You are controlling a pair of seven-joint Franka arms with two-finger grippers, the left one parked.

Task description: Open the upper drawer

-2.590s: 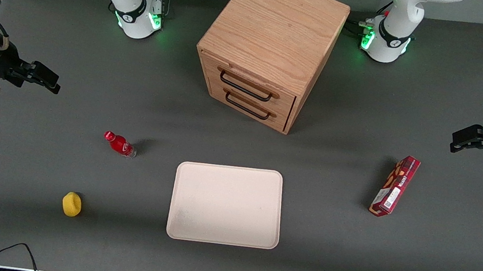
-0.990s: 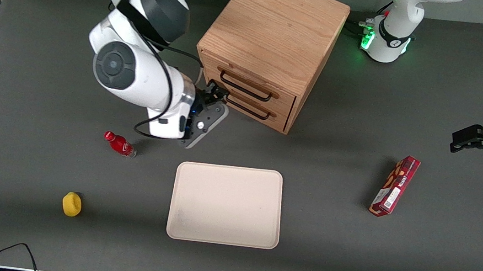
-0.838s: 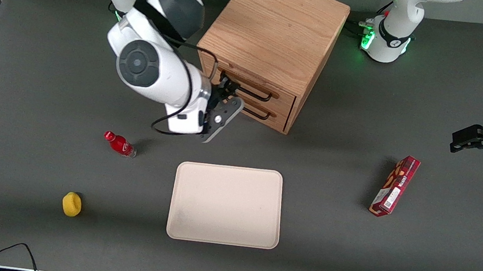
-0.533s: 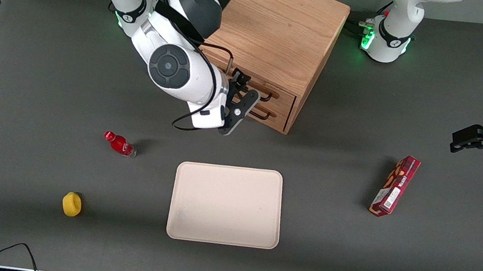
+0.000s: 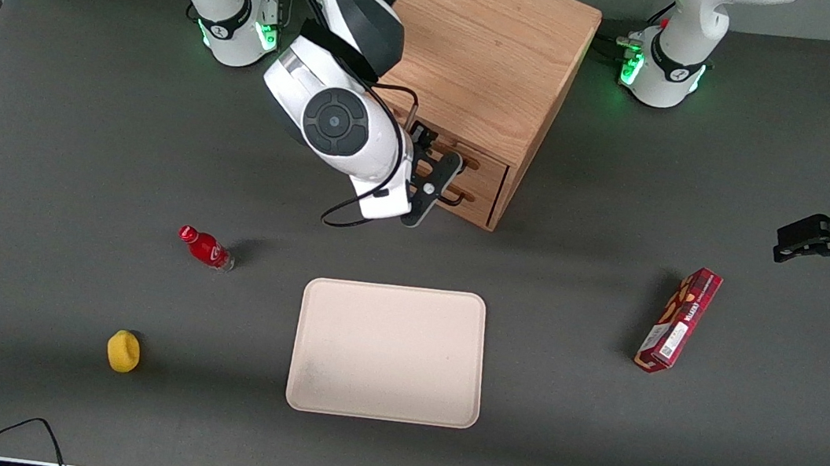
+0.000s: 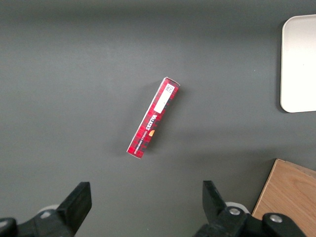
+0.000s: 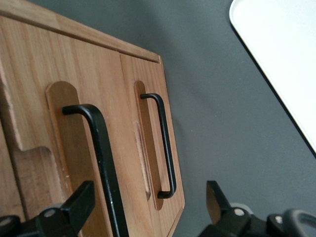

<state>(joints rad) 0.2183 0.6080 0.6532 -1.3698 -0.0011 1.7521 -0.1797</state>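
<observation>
The wooden cabinet [image 5: 485,51] stands at the back middle of the table, both drawers shut. My right gripper [image 5: 426,149] is open at the cabinet's front, level with the upper drawer [image 5: 488,166], and the arm hides most of both drawer fronts. In the right wrist view the gripper [image 7: 148,197] straddles the upper drawer's black bar handle [image 7: 101,163], which lies between the fingers, close to one fingertip [image 7: 81,197] and not gripped. The lower drawer's handle [image 7: 165,148] shows beside it, nearer the table.
A pale tray [image 5: 388,352] lies in front of the cabinet, nearer the camera. A red bottle [image 5: 206,248] and a yellow object [image 5: 123,351] lie toward the working arm's end. A red box [image 5: 679,319] lies toward the parked arm's end, also in the left wrist view [image 6: 153,118].
The right arm has swung in from its end of the table to the cabinet front. Its gripper has moved across the table to the upper handle. The drawers have not moved.
</observation>
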